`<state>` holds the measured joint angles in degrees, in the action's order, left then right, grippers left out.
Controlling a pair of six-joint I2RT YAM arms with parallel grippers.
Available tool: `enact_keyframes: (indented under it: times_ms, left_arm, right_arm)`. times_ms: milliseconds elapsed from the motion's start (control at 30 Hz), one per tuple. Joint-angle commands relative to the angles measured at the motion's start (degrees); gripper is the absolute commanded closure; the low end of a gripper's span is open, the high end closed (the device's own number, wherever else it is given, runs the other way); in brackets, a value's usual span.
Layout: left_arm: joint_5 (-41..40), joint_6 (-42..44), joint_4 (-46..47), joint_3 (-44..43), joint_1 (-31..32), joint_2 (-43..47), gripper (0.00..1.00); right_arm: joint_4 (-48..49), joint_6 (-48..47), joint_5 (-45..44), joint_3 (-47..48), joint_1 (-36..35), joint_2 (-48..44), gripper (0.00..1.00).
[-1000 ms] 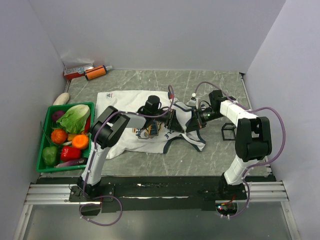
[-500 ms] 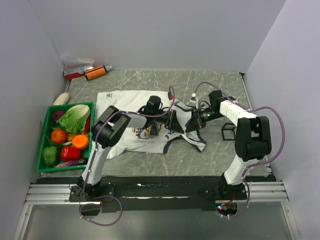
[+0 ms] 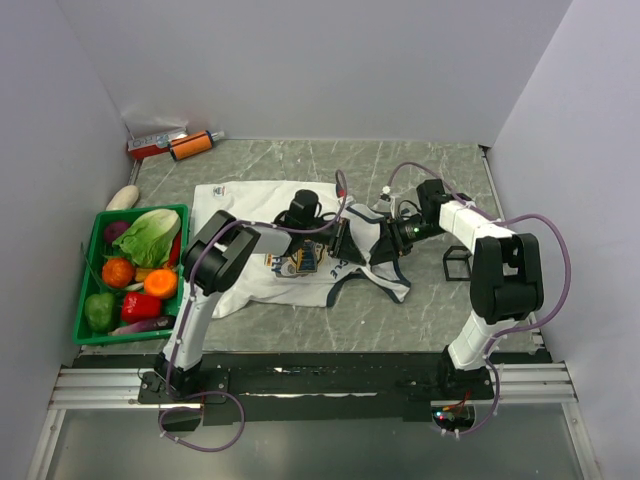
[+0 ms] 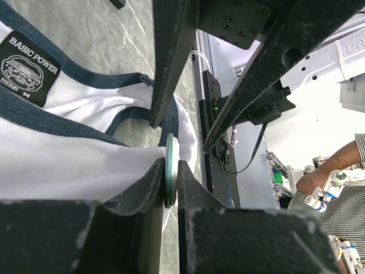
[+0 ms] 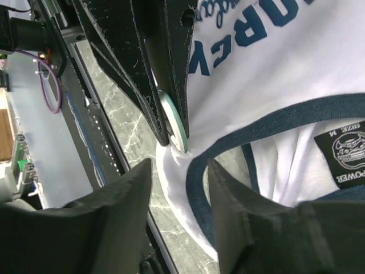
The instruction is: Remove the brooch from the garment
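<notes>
The white garment [image 3: 240, 205] with navy trim lies flat on the table. Its right shoulder part is lifted. My left gripper [image 3: 345, 240] is shut on the brooch, a thin green disc [image 4: 170, 147], pinched edge-on between the fingertips [image 4: 170, 171]. White cloth [image 4: 68, 165] hangs from the disc. My right gripper [image 3: 388, 236] faces it from the right, open. In the right wrist view its fingers [image 5: 178, 171] straddle the bunched white cloth and navy strap [image 5: 274, 85] just below the brooch [image 5: 174, 123], without closing on them.
A green basket [image 3: 85, 290] of vegetables stands at the left edge. An orange bottle [image 3: 190, 145] and a red tool lie at the back left, a white object [image 3: 122, 197] by the basket. A small black frame [image 3: 457, 265] sits right of the garment.
My right gripper has edged slightly left towards the left gripper, and the garment's right hem has shifted a little. The left gripper keeps its hold on the brooch.
</notes>
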<state>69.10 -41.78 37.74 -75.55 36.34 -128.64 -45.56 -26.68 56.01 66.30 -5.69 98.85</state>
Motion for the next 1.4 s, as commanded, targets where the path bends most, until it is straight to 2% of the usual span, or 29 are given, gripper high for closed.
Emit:
enact_keyframes:
  times_ms: [0, 500, 867, 1000, 1100, 1167, 1233, 1300, 1367]
  left_arm:
    - [3.5, 0.7, 3.7, -0.3, -0.7, 2.7, 0.99]
    - [5.6, 2.4, 1.4, -1.9, 0.0, 1.9, 0.99]
    - [6.5, 3.3, 0.1, -2.8, 0.9, 1.5, 0.99]
    - [6.2, 4.7, -1.8, -3.0, 0.9, 1.9, 0.99]
    - [5.6, 6.1, -3.5, -3.0, 0.9, 2.3, 0.99]
    - [5.5, 5.3, -2.2, -2.5, 0.9, 2.4, 0.99]
    - [5.5, 4.3, -1.4, -2.3, 0.9, 2.3, 0.99]
    - [5.5, 4.1, -1.0, -2.5, 0.9, 2.2, 0.99]
    - [5.6, 3.6, -0.5, -2.4, 0.9, 1.9, 0.99]
  right_arm:
    - [2.9, 0.0, 2.8, 0.6, -1.5, -2.2, 0.55]
    - [3.7, -1.3, 5.1, 0.9, -2.8, -0.5, 0.74]
    - [5.5, -1.7, 6.0, -0.3, -4.4, -0.3, 0.74]
    - [4.7, -2.2, 6.4, -0.4, -4.7, -0.5, 0.83]
    - [3.3, -3.3, 6.2, -0.6, -4.7, -1.1, 0.81]
    - [2.2, -4.3, 6.3, -0.8, -4.7, -1.5, 0.73]
    - [1.6, -4.7, 6.6, -1.1, -4.7, -1.7, 0.69]
    - [0.9, -5.6, 7.0, -1.2, -4.7, -2.1, 0.7]
    - [1.2, -5.2, 6.9, -1.4, -4.8, -2.2, 0.79]
